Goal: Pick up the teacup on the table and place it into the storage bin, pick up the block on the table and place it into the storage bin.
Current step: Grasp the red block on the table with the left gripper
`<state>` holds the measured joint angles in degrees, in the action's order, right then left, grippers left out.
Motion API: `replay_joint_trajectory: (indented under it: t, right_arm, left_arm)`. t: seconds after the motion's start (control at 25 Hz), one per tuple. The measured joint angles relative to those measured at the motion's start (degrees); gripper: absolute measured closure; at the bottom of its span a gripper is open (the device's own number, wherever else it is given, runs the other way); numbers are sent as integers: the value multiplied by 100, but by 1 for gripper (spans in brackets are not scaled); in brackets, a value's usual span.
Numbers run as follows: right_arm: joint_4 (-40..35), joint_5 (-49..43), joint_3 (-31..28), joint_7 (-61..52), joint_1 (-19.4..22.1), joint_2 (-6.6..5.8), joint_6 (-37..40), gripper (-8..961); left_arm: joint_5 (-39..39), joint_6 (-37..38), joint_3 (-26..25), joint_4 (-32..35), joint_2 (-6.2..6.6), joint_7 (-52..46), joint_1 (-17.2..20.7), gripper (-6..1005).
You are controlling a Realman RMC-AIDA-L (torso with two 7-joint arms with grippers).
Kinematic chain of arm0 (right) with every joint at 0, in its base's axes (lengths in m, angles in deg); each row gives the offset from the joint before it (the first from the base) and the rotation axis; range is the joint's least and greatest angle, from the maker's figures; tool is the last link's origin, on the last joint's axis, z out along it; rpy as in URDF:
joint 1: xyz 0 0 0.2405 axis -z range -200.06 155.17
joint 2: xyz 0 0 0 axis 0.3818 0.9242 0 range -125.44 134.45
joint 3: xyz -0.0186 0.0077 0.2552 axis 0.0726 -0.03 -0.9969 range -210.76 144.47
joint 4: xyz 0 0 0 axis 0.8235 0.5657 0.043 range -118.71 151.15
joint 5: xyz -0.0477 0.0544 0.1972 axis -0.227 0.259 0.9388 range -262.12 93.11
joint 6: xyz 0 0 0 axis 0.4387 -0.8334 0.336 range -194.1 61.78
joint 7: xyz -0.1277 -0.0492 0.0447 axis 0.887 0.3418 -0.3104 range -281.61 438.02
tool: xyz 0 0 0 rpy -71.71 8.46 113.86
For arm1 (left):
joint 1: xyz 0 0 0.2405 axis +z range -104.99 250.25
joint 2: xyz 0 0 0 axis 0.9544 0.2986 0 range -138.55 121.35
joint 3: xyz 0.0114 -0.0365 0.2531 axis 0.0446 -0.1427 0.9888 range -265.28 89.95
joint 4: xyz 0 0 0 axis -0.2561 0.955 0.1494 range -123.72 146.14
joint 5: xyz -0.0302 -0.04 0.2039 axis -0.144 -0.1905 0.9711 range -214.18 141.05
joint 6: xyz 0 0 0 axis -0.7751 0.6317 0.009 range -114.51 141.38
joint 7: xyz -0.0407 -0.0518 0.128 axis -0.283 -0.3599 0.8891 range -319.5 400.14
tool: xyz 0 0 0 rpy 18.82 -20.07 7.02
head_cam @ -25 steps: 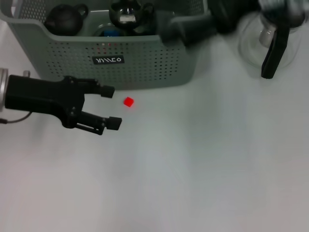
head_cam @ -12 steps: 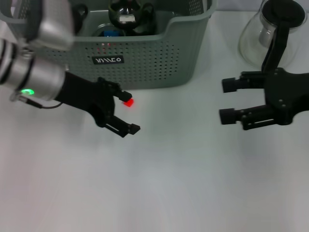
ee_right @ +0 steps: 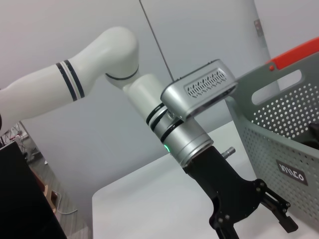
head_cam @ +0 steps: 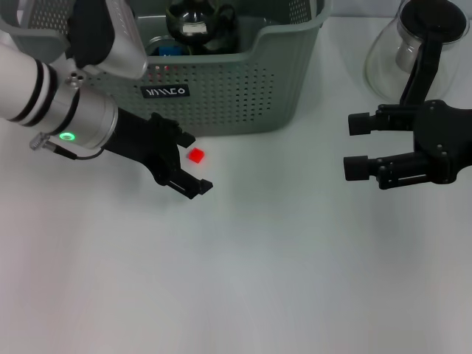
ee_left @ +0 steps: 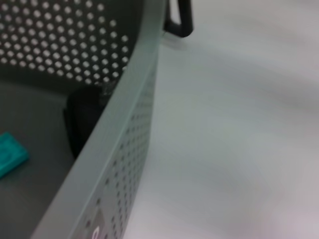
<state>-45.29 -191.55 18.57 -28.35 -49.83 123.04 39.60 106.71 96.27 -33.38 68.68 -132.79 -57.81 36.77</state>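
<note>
The left gripper [head_cam: 190, 161] hangs low over the white table [head_cam: 280, 265] near its far left part, fingers spread apart with the small red block [head_cam: 196, 155] lying on the table between them, not visibly touched by either finger. The block sits just in front of the front wall of the storage bin [head_cam: 236, 96], which stands along the table's far edge toward the left. Inside the bin a dark round teapot [head_cam: 193, 22] and a bit of something blue [head_cam: 171, 50] show above the rim; I cannot make out a teacup for certain. The right gripper [head_cam: 358, 146] hovers over the right side of the table, fingers apart and holding nothing, well apart from the block. Behind it, near the far right corner, stands a glass pitcher [head_cam: 413, 51] with a black handle.
</note>
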Motion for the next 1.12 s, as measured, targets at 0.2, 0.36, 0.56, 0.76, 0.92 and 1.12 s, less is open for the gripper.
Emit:
replay_joint_trajectory:
  t: [0.2, 0.36, 0.56, 0.76, 0.92, 1.12]
  right_arm:
    - [123, -1, -3, 51, -53, -34, -29, 30]
    - [125, -1, -15, 53, -55, -37, -34, 30]
    - [161, -1, -25, 80, -56, -44, -24, 30]
    - [297, -131, 11, 184, -80, -109, 35, 30]
    - [586, -207, -19, 219, -167, -186, 79, 30]
    - [649, -210, -26, 237, -187, -202, 89, 30]
  left_arm:
    - [57, -315, 368, -47, -7, -328, 41, 48]
    - [64, -443, 507, -96, -12, -461, 44, 48]
    - [84, -667, 730, -128, -14, -678, 50, 48]
    - [142, -784, 933, -140, -13, -815, 67, 48]
    - [212, -840, 1031, -140, -14, -830, 76, 47]
    - [220, -939, 1066, -139, -17, -908, 80, 47]
